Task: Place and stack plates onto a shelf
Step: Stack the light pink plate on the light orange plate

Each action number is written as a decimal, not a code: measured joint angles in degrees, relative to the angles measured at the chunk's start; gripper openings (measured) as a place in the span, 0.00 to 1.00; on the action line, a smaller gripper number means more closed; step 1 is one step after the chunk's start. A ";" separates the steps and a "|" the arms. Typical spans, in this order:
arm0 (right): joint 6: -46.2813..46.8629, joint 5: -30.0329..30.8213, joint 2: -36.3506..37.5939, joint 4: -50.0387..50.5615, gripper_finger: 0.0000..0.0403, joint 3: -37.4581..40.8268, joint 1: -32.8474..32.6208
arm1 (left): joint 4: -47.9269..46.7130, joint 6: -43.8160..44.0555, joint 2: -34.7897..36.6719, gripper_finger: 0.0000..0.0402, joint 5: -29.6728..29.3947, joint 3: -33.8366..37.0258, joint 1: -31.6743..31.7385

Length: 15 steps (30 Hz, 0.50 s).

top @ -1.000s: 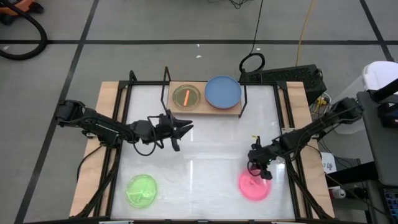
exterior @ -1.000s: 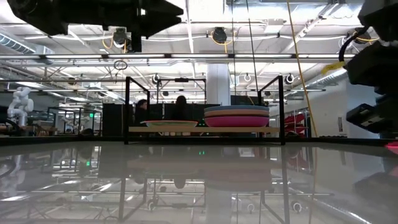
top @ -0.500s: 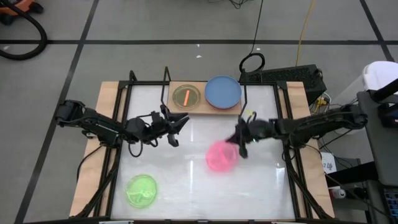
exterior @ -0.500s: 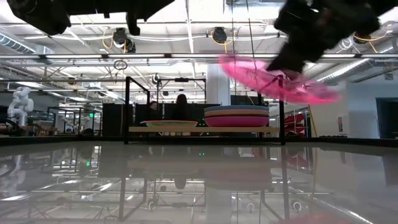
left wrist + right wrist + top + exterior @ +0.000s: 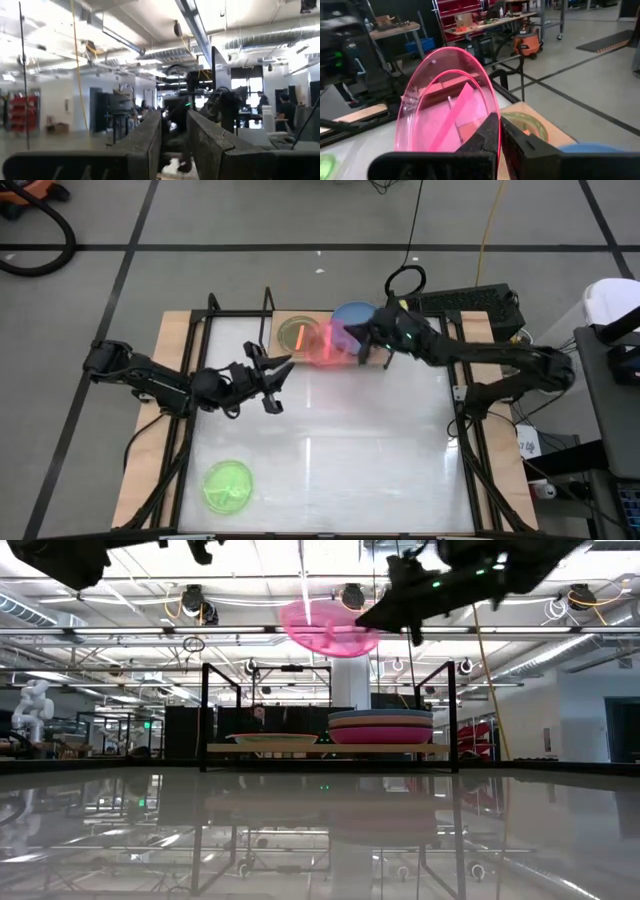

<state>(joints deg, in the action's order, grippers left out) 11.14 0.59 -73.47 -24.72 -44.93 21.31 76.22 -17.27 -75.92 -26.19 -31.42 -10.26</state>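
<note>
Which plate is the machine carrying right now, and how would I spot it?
Find the small light-wood shelf at the table's far edge. Above it, the right tool grips a see-through hot pink plastic plate by its rim. Unlike the others, it hangs tilted in the air.

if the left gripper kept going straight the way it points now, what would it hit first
Probably nothing on the table. In the high view the left gripper points toward the right arm's side over bare tabletop, passing in front of the shelf. Its wrist view shows the right arm farther ahead; depth is unclear.

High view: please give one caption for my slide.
Right gripper carries a pink plate above the shelf.
</note>
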 joint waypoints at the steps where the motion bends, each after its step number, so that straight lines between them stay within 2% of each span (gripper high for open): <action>1: 0.02 -1.33 -2.14 -0.18 0.00 -1.85 0.99 | -0.46 -1.75 0.49 0.25 -0.21 0.00 -0.35; 4: -0.10 -4.65 -9.26 -0.15 0.00 -8.43 3.14 | -6.09 -7.29 2.92 0.25 -5.16 0.03 -2.25; 9: -2.31 -6.83 -19.40 1.73 0.00 -18.78 5.44 | -15.02 -13.05 6.99 0.25 -20.28 0.04 -5.79; 11: -3.44 -6.83 -22.65 3.11 0.00 -21.74 6.29 | -15.80 -13.61 7.53 0.25 -22.19 0.04 -6.44; 15: -4.19 -6.75 -28.26 3.25 0.00 -25.18 7.97 | -16.13 -12.78 7.47 0.25 -22.34 0.07 -6.63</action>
<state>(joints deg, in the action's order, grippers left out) 6.94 -6.16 -101.74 -21.47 -70.11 29.28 60.09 -30.04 -68.45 -48.53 -31.35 -16.89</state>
